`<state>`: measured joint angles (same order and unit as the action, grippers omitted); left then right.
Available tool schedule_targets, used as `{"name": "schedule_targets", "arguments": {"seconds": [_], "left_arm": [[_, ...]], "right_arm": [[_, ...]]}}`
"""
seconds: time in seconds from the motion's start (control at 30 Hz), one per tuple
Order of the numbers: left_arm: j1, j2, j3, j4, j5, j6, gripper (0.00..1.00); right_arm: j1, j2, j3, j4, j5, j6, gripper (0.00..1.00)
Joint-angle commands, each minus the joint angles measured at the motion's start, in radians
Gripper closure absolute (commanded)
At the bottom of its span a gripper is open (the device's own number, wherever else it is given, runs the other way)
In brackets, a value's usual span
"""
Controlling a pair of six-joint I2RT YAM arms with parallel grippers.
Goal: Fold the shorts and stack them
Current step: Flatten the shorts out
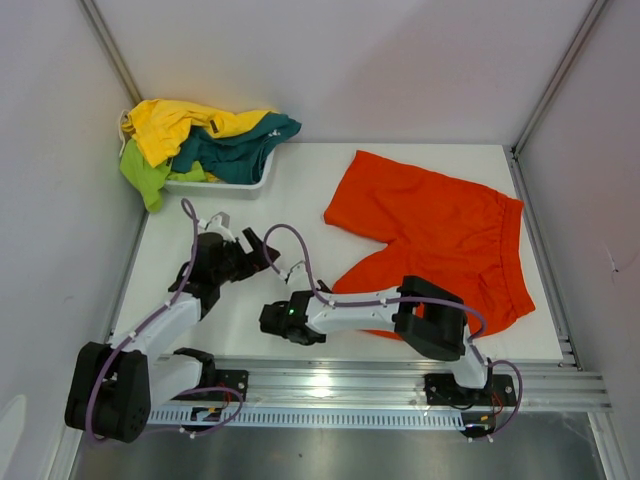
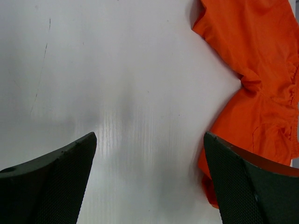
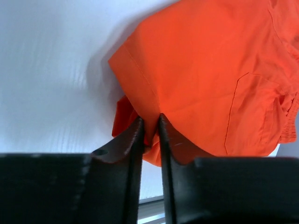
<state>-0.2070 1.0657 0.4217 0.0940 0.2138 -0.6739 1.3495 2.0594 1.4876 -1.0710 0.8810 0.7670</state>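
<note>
At the far left the basket (image 1: 262, 178) holds the yellow shorts (image 1: 175, 125), the lime-green shorts (image 1: 145, 172) and the teal shorts (image 1: 240, 150), all heaped and spilling over its rim. I count none of those as started.

My left end effector (image 2: 149, 140) hangs over bare surface (image 1: 300, 200) with its jaws spread wide and nothing between them. The orange fabric lies just off to its right.

My right end effector (image 3: 150, 123) has its jaws pinched down on a corner of the orange shorts (image 1: 430, 230), at the hem of the nearer leg.

That pair lies spread across the right half of the surface, mostly flat with some rumpling near the waistband. I see no fold in it and no stack anywhere. By my reckoning we are at the very first fold of the first pair, with three pairs left to fetch.
</note>
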Motion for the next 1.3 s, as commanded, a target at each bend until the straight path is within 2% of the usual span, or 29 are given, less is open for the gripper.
{"name": "schedule_targets", "arguments": {"seconds": [0.0, 0.13, 0.2, 0.37, 0.5, 0.67, 0.8, 0.97, 1.27], "left_arm": [[0.003, -0.015, -0.011, 0.029, 0.024, 0.042, 0.03], [-0.044, -0.018, 0.002, 0.019, -0.020, 0.069, 0.05], [-0.093, -0.018, 0.003, 0.029, -0.039, 0.077, 0.05], [-0.209, -0.007, -0.006, 0.122, -0.054, 0.132, 0.09], [-0.339, 0.037, 0.015, 0.164, -0.106, 0.181, 0.09], [-0.474, 0.106, 0.058, 0.242, -0.148, 0.218, 0.10], [-0.541, 0.164, 0.075, 0.326, -0.197, 0.232, 0.10], [-0.600, 0.263, 0.118, 0.401, -0.209, 0.241, 0.10], [-0.657, 0.390, 0.190, 0.455, -0.364, 0.235, 0.11]], "right_arm": [[-0.030, -0.076, -0.019, 0.023, 0.069, 0.031, 0.81], [-0.053, -0.148, -0.068, 0.095, 0.038, -0.001, 0.84], [-0.070, -0.183, -0.101, 0.162, -0.008, -0.033, 0.92], [-0.176, -0.326, -0.251, 0.314, -0.128, -0.109, 1.00], [-0.249, -0.413, -0.322, 0.436, -0.218, -0.182, 1.00], [-0.325, -0.487, -0.362, 0.502, -0.330, -0.268, 1.00], [-0.389, -0.528, -0.368, 0.523, -0.395, -0.311, 1.00], [-0.424, -0.550, -0.365, 0.533, -0.439, -0.348, 1.00], [-0.441, -0.585, -0.380, 0.559, -0.501, -0.342, 1.00]]}}
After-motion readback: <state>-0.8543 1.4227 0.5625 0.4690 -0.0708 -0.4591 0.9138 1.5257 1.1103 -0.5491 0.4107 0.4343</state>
